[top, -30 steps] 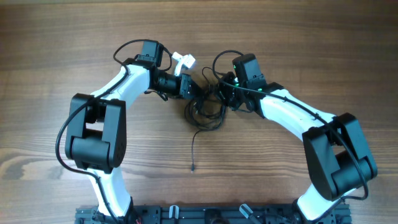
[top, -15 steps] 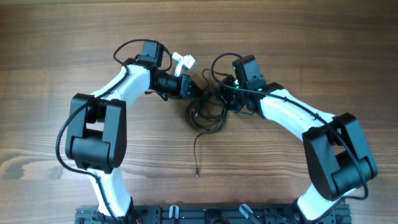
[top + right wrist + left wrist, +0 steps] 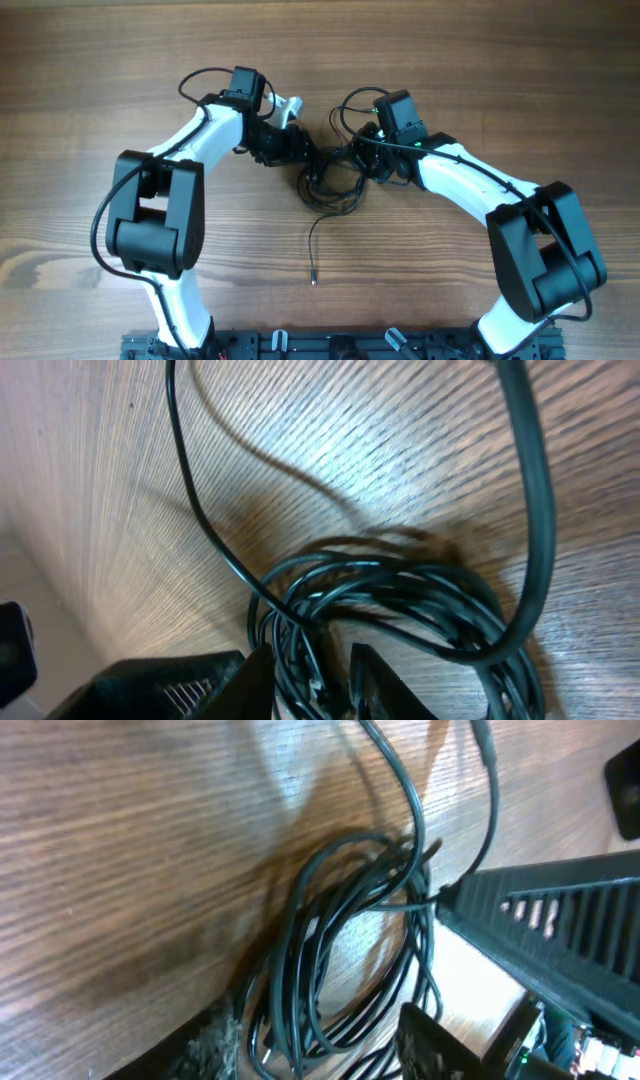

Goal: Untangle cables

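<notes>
From overhead we see a bench [image 3: 500,60] of brown wood with fine grain running across it. The cables [image 3: 332,188] lie near its middle, between the two white-and-black arms, as a small tangle of thin, glossy black cord wound in loose oval loops. One strand trails out of the tangle toward the near edge and ends in a small plug [image 3: 312,281]. The left gripper [image 3: 308,153] reaches the tangle's upper left side and the right gripper [image 3: 362,160] its upper right. From this height we cannot tell how their jaws stand.

From the left wrist, the loops show as several round, smooth strands lying on one another, with dark shadow on the wood beneath. The left gripper's fingers [image 3: 432,1038] stand well apart, and the lower part of the coil lies between them. We see no strand pinched. The right gripper's ribbed black finger [image 3: 560,915] meets the coil from the right.

From the right wrist, the strands shine against pale, striped grain. The right gripper's matte black fingers [image 3: 250,678] leave a narrow gap and are not pinched on the few strands of the cables between them. A thicker black cord [image 3: 535,510] arcs over the bundle.
</notes>
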Robot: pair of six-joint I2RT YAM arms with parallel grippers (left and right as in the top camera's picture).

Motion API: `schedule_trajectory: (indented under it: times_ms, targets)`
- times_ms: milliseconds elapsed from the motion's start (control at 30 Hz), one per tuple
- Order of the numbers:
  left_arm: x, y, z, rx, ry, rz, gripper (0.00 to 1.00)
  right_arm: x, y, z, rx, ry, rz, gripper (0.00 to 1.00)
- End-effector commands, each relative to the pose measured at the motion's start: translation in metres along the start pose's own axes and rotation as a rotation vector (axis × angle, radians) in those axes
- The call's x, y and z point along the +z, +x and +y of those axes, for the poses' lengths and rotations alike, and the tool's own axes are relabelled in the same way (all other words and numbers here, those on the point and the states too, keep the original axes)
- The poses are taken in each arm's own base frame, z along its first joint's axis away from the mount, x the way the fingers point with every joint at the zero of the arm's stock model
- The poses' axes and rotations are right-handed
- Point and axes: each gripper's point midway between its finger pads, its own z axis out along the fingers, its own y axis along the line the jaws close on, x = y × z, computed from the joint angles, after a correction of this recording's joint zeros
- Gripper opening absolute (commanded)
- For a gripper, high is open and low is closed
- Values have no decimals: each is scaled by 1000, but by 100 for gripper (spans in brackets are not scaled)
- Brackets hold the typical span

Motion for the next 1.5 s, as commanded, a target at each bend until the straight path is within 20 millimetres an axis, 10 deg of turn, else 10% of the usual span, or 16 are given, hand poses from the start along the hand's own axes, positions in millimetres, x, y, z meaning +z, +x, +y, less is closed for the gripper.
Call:
schedule_trajectory:
  times_ms: [0,633,1267,1467]
  targets:
    - [11,6,7,12,-80,29,51,6,-2,-9,-20,35,-25,27]
    - [26,11,9,79,-222,44,15,5,2,-21,-33,82,-6,27]
    - [28,-9,2,191,-191,-24,4,5,19,-15,-21,42,94,27]
    - [29,-2,-29,307,8,2,4,6,27,-11,-34,35,113,27]
